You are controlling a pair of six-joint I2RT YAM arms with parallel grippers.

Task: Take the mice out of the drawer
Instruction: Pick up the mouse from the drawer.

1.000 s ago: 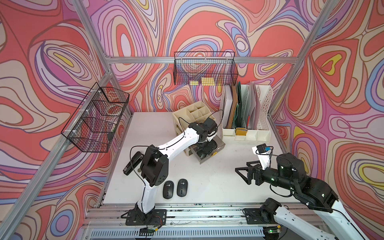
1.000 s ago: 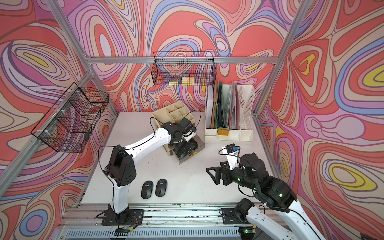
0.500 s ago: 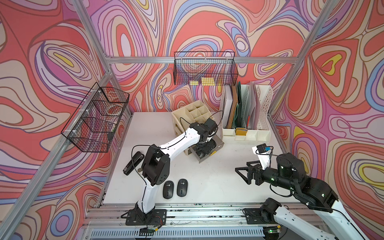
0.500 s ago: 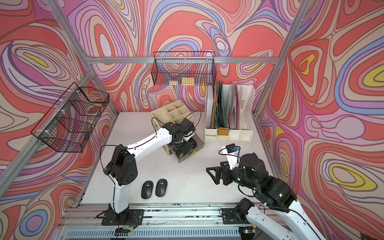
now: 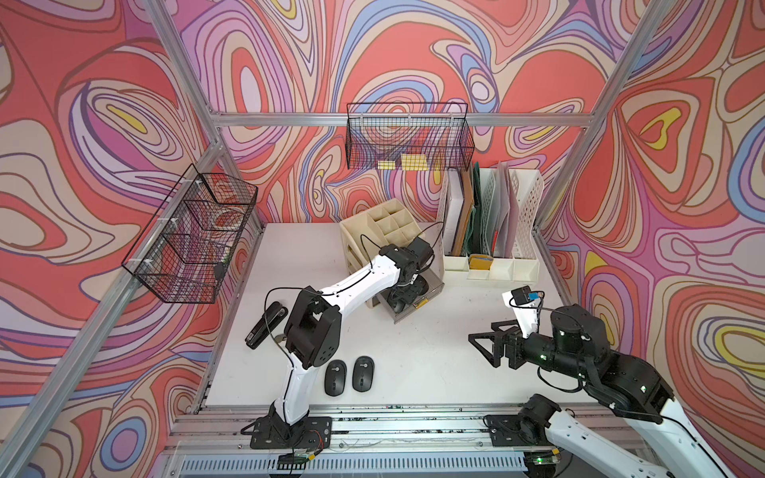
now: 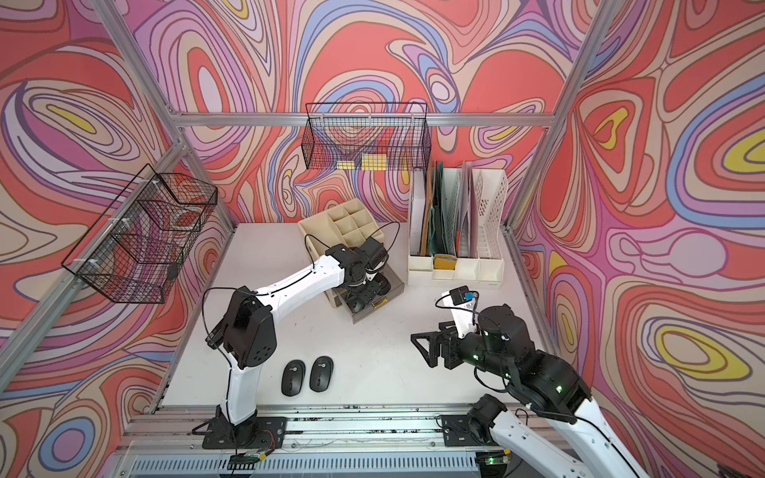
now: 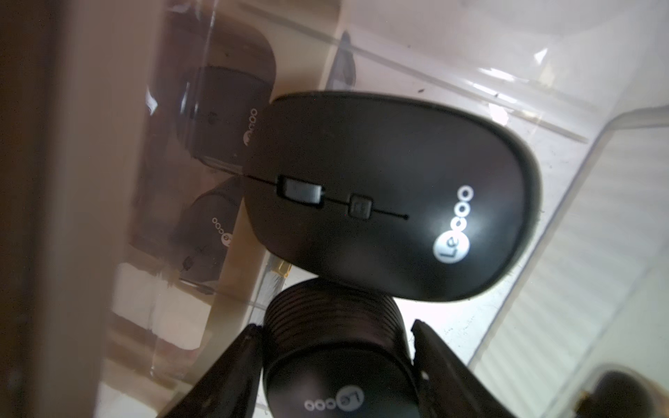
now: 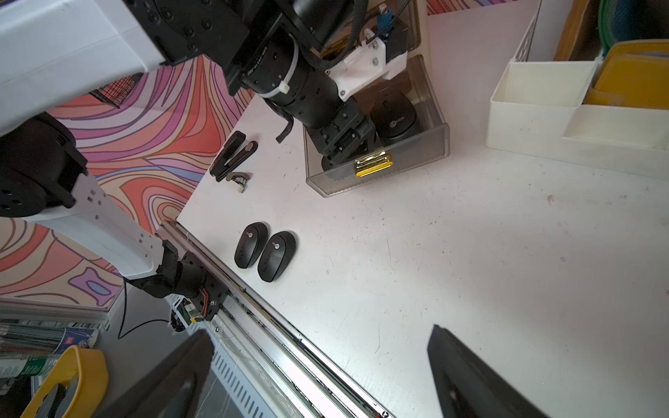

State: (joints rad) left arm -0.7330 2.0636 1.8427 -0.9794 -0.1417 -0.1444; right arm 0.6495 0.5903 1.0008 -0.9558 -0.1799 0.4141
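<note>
Read the white table (image 5: 434,364) as a clock face in a top view, with 12 at the back wall and 6 at the rail the arms stand on: the beige organiser (image 5: 372,223) sits just past centre toward 12, and its clear drawer (image 8: 409,164) is pulled out toward 5. The right gripper (image 8: 320,333) hangs over bare table near 4, jaws spread wide with nothing in them, well out of the way, and is best left there. The left gripper (image 7: 335,325) is down inside the drawer, part open. A pair of mice (image 5: 335,376) lies side by side on the table near 6. In the drawer a second mouse (image 7: 391,188) lies up against the mouse (image 7: 336,365) being taken, and I cannot tell which rests on which. That mouse sits between the fingers (image 7: 224,372), which lie right against its sides, but I cannot tell whether they press hard enough to hold it. The sound way, I judge, is to squeeze evenly on both flanks until the hold is firm. Then lift straight up and slowly, so the neighbour slides off gently and the drawer walls are cleared before any swing toward 6. A tilted or early sideways pull risks dragging the light drawer or losing the smooth shell
</note>
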